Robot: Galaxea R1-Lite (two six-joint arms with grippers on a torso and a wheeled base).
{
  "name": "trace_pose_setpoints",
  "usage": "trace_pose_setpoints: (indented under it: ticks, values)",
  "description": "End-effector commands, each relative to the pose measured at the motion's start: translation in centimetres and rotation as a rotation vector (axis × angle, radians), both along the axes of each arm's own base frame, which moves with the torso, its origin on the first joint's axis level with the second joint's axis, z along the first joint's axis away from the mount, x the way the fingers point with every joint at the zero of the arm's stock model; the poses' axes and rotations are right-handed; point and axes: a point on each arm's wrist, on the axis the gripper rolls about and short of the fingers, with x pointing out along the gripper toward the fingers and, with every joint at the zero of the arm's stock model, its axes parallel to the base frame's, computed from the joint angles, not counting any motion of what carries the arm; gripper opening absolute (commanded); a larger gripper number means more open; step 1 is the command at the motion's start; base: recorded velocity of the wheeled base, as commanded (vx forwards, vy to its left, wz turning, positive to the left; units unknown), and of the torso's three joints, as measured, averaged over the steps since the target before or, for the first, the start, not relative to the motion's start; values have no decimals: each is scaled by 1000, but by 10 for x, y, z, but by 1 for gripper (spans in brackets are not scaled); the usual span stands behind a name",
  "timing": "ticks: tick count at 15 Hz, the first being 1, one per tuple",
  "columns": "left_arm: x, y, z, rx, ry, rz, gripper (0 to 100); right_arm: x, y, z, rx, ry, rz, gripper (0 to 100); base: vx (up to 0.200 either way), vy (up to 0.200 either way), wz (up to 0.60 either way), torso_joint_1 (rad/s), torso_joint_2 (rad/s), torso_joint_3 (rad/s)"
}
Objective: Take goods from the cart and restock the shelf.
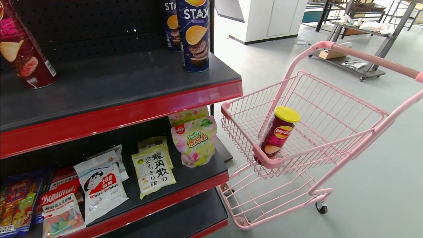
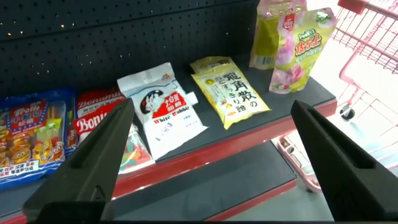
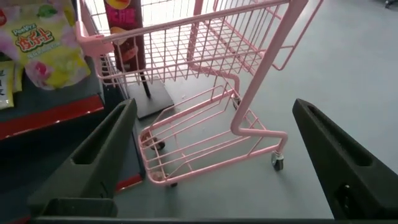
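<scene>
At the cart (image 1: 347,95) corner nearest the shelf (image 1: 115,86): the chip can (image 1: 279,137) leans, lid up, a little tilted.
Handling: probably a light, stiff tube; the smooth wall may slip and dent.
Hold: middle of the body, under the yellow lid (image 1: 287,114).
Fingers: left gripper (image 2: 211,104) and right gripper (image 3: 214,102) are spread wide, empty.
Room: the upper board is bare between the red can (image 1: 26,56) and the blue cans (image 1: 196,36).

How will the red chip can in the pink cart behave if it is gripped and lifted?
The chip can is a tall, narrow tube, so it is probably stiff and light. It leans against the cart basket's corner, so a nudge may tip or roll it.
</scene>
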Motion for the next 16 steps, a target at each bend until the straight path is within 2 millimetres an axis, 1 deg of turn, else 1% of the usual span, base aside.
trace_pose_setpoints:
  ticks: [1, 2, 3, 4, 5, 6, 7, 9, 10, 11, 12, 14, 16]
  values:
    - [0, 0, 0, 0, 1, 2, 100, 14, 0, 93, 127, -8, 10, 100, 0, 0, 0, 0, 0, 0]
    - [0, 0, 0, 0, 1, 0, 100, 31, 0, 133, 225, 1, 18, 100, 0, 0, 0, 0, 0, 0]
    - [0, 0, 0, 0, 1, 0, 100, 54, 3, 148, 193, 67, 103, 100, 0, 0, 0, 0, 0, 0]
    - [0, 0, 0, 0, 1, 0, 100, 72, 8, 147, 131, 137, 227, 100, 0, 0, 0, 0, 0, 0]
    - [0, 0, 0, 0, 1, 0, 100, 95, 11, 141, 129, 209, 274, 100, 0, 0, 0, 0, 0, 0]
    - [0, 0, 0, 0, 1, 2, 100, 124, 16, 133, 143, 280, 305, 100, 0, 0, 0, 0, 0, 0]
    - [0, 0, 0, 0, 1, 3, 100, 156, 22, 127, 153, 297, 350, 100, 0, 0, 0, 0, 0, 0]
    - [0, 0, 0, 1, 1, 3, 100, 211, 31, 113, 158, 279, 458, 100, 0, 0, 0, 0, 0, 0]
    - [0, 0, 0, 1, 1, 8, 100, 229, 34, 104, 159, 277, 493, 100, 0, 0, 0, 0, 0, 0]
    - [0, 0, 0, 1, 1, 11, 100, 238, 36, 97, 165, 302, 523, 100, 0, 0, 0, 0, 0, 0]
    - [0, 0, 0, 1, 1, 9, 100, 240, 36, 95, 169, 315, 535, 100, 0, 0, 0, 0, 0, 0]
    - [0, 0, 0, 3, 1, 11, 100, 250, 38, 82, 180, 367, 585, 100, 0, 0, 0, 0, 0, 0]
    - [0, 0, 0, 3, 1, 9, 100, 264, 40, 72, 185, 352, 646, 100, 0, 0, 0, 0, 0, 0]
